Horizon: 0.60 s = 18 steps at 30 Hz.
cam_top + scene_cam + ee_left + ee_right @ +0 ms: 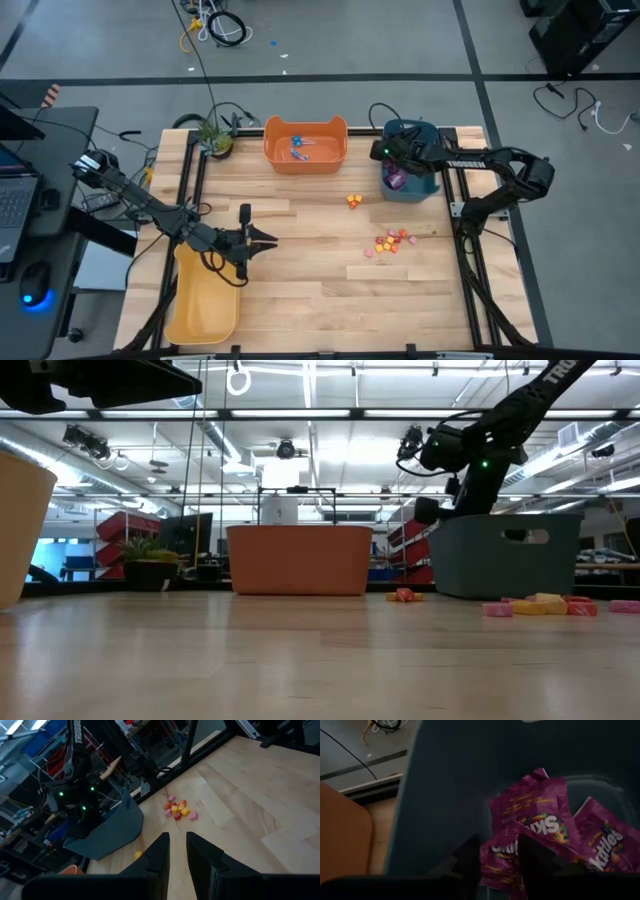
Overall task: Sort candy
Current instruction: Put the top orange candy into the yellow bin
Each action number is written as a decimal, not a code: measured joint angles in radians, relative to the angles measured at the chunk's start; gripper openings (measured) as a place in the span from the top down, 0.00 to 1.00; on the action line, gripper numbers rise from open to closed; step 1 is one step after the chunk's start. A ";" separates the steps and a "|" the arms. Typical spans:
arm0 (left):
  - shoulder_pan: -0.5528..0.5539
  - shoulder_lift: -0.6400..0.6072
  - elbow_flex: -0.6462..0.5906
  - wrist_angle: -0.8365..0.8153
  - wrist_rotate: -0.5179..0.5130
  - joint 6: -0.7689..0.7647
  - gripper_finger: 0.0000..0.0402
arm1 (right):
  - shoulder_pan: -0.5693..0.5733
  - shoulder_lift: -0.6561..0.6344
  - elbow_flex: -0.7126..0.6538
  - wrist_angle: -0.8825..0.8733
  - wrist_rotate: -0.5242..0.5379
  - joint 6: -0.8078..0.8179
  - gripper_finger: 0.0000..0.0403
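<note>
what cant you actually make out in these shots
- Teal bin contents: low view, its wall hides them.
- Purple packets: right wrist view, the count is unclear; they overlap and run off the frame.
- Loose candy pieces: high view, too small to tell kinds.
- Yellow bin: low view, cut by the frame's side.

Bright overhead strip lighting, glare on ceiling; dim, blurred bin interior (445, 795).

The purple packets (545, 827) lying in the teal bin (445, 795) carry the brand "Skittles" in white letters. The right arm (468, 160) bears white "TROSSEN" lettering along its link. No other text is legible.
</note>
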<state>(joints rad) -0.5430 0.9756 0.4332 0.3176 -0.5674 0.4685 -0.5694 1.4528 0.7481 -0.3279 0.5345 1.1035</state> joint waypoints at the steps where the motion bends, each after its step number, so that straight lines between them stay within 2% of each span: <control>1: 0.000 0.000 0.000 0.000 0.000 -0.005 0.83 | 0.000 0.000 0.004 0.000 0.000 -0.002 0.70; 9: 0.000 0.000 0.000 -0.001 -0.019 -0.051 0.83 | -0.003 -0.002 0.026 -0.054 0.000 -0.018 0.68; 18: -0.001 0.000 0.000 -0.005 -0.019 -0.107 0.83 | -0.006 -0.050 0.081 -0.167 0.000 -0.160 0.66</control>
<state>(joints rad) -0.5438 0.9756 0.4332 0.3122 -0.5865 0.3615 -0.5750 1.4031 0.8294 -0.4947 0.5346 0.9436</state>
